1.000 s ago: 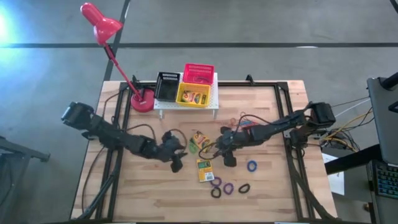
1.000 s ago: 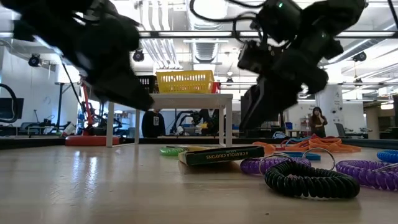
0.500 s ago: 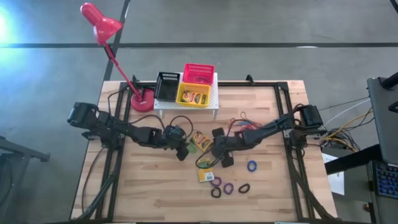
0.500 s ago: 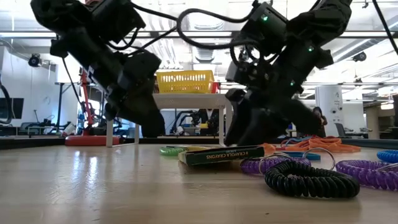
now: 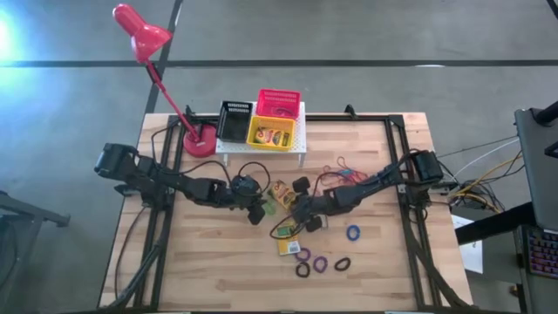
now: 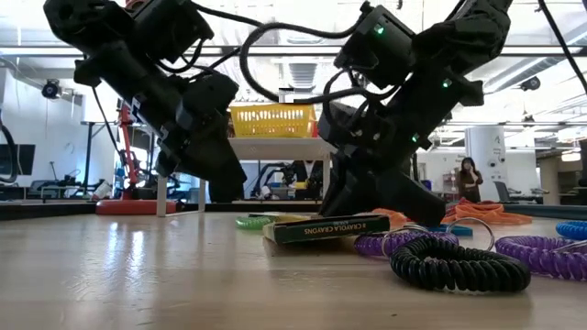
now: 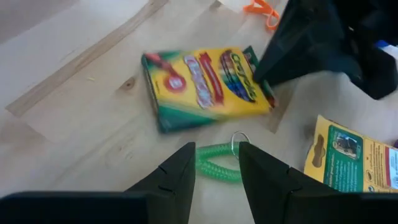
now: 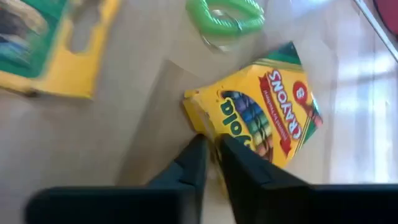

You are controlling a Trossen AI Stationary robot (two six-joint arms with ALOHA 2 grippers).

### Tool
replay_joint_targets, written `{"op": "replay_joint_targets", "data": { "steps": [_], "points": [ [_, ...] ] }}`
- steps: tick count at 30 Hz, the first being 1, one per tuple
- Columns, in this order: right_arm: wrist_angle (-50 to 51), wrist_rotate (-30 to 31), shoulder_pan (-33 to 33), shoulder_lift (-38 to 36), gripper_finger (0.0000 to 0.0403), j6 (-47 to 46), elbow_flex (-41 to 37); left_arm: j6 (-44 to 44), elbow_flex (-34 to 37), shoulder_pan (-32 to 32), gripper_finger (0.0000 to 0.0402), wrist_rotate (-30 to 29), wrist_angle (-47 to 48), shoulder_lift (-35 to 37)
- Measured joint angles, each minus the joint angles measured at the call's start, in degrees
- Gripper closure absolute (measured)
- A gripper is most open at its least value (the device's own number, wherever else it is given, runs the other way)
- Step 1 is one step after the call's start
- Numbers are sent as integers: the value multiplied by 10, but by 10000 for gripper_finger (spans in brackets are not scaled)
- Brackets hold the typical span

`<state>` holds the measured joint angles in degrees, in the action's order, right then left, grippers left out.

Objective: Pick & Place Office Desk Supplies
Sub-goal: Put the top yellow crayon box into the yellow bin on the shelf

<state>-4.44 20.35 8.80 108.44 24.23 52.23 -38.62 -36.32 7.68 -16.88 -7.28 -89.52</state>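
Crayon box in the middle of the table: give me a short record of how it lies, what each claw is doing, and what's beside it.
object: crayon box, lying flat on the table, label up
right claw: at one end of the box, fingers closed on its edge
left claw: open, holding nothing, pointed at the green coil ring
beside it: the green coil ring, close to the box's long side
also near: second crayon box, flat, apart from the first
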Motion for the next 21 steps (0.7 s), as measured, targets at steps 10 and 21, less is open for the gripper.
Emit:
{"op": "replay_joint_targets", "data": {
  "steps": [10, 21],
  "points": [
    [101, 9, 14, -101, 394, -71, 7, 178, 0, 20, 273, 2, -71, -6],
    [131, 1, 15, -200, 395, -143, 7, 277, -1, 27, 194, -45, -257, -115]
  ]
}}
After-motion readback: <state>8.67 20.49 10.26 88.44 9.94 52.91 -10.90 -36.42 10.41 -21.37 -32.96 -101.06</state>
